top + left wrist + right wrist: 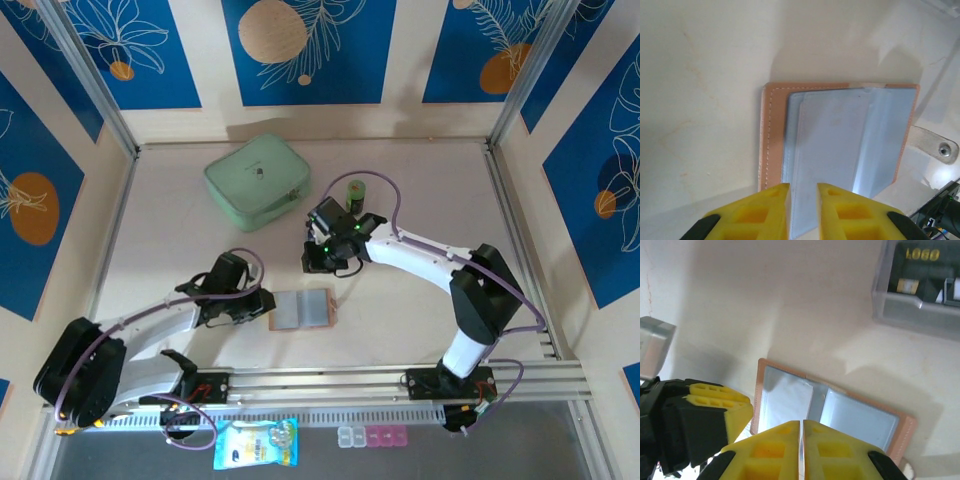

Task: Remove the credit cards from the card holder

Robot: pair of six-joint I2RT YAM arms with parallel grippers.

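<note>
Card holder lies open between the arms, seen from above. Left wrist: left gripper barely parted at its edge, grip unclear. Right wrist: right gripper pressed together above it; I'd pin it flat.

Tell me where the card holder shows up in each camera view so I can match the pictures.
Top external: the card holder lies open at lower centre, just right of the left tool.
Left wrist: centre to right, above the yellow fingers.
Right wrist: lower centre, tilted.
Shared landmark: the left tool at the holder's edge, bottom centre in the left wrist view and lower left in the right wrist view.
</note>
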